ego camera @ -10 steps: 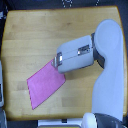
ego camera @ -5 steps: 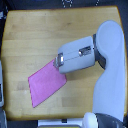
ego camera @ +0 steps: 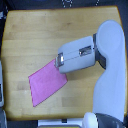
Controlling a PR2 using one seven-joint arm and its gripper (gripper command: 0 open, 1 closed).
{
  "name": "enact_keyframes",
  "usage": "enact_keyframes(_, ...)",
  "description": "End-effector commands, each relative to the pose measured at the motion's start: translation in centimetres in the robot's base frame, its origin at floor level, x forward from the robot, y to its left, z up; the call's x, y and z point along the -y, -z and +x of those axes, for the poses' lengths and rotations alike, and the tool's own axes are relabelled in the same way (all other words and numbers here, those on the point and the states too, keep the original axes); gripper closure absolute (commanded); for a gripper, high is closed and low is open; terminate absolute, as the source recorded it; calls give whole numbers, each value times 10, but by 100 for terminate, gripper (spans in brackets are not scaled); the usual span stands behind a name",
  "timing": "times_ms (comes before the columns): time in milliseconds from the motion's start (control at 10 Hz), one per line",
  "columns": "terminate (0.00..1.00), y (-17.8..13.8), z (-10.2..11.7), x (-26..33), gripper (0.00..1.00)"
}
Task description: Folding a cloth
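Exterior view, from overhead: a pale wooden tabletop (ego camera: 30,40) with visible grain fills most of the frame, its corners rounded; dark floor shows along the top edge and in the upper corner at the view's left; a blurred grey-white object sits at the far edge on the view's left, too indistinct to name. The cloth (ego camera: 46,82), bright pink-magenta and four-sided, lies flat on the wood in the lower part on the view's left, turned at a slant so that one corner points toward the bottom edge and another reaches up toward the arm. The white arm (ego camera: 110,75) enters from the bottom at the view's right, rises as a broad rounded column, bends at a bulbous joint near the view's right edge and runs back across the tabletop toward the view's left, tilted slightly downward; its grey-and-white forearm housing ends in the pincer (ego camera: 58,61), which sits right at the cloth's upper corner, over or on the fabric; whether its fingers are spread or pinching the cloth cannot be told at this resolution.
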Motion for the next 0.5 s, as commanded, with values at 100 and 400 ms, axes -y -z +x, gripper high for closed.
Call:
enact_keyframes(100, 0, -4, 4, 8, 100)
enact_keyframes(400, 0, -4, 6, 7, 100)
